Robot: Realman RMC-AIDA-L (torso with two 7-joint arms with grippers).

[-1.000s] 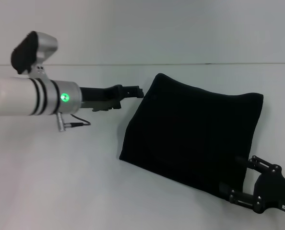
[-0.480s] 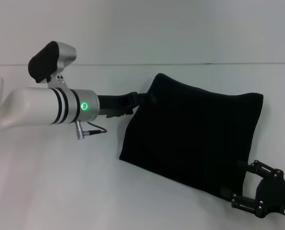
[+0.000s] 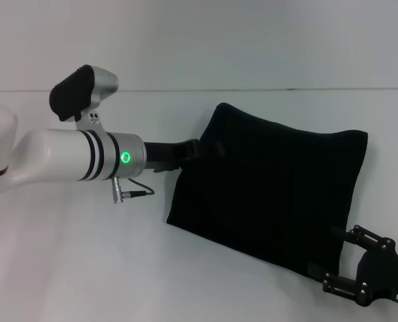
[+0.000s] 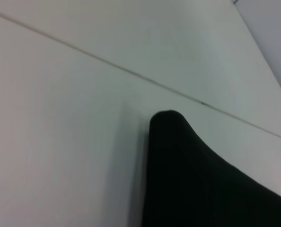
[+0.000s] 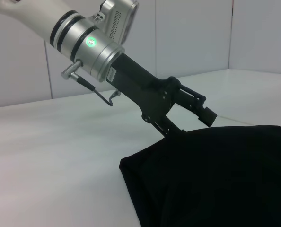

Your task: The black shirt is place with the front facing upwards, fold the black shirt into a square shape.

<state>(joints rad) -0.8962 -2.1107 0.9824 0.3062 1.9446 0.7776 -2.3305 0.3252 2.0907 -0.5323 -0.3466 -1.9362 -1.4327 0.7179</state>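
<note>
Black shirt (image 3: 273, 191) folded squarish, soft matte cloth; left end effector (image 3: 209, 146) at its edge.

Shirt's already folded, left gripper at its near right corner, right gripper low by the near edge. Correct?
Not quite. The left gripper is at the far left corner of the shirt, as the head view shows. The shirt is folded, and the right gripper sits by the near edge.

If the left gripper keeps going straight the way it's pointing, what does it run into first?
The black shirt. The left gripper is open at the shirt's far-left edge, aimed across the cloth; it looks about to touch, though depth is unclear.
</note>
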